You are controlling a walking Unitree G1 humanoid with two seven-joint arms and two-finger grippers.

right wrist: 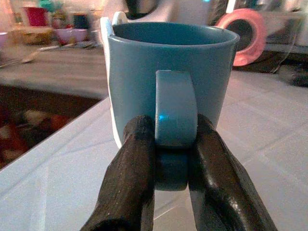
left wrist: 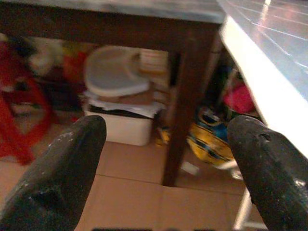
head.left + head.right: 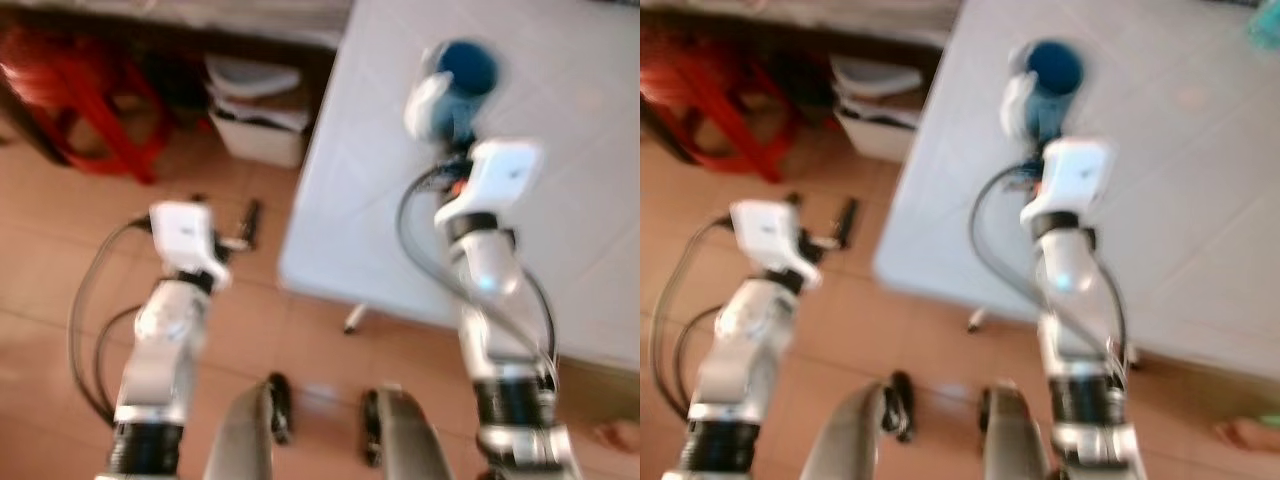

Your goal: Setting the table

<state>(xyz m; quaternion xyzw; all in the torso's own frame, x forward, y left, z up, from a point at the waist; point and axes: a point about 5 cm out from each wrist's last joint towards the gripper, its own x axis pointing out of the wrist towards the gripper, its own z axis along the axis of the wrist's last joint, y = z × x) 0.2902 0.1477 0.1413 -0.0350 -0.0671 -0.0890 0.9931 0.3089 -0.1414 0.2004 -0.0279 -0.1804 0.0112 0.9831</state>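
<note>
Pinching the handle of the blue mug between its two black fingers, the right gripper holds it over the white table, in the upper right of the head view. The left gripper hangs with its fingers spread wide and nothing in them, low on the left over the tiled floor. Blur makes it hard to tell if the mug touches the table.

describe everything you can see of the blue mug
The blue mug is glossy, ceramic-looking, upright and open-topped, darker inside. Its flat strap handle faces the right hand, whose two black fingers pinch that handle from both sides. It sits over the white tiled table, near the table's left edge; a white piece shows behind one side.
</note>
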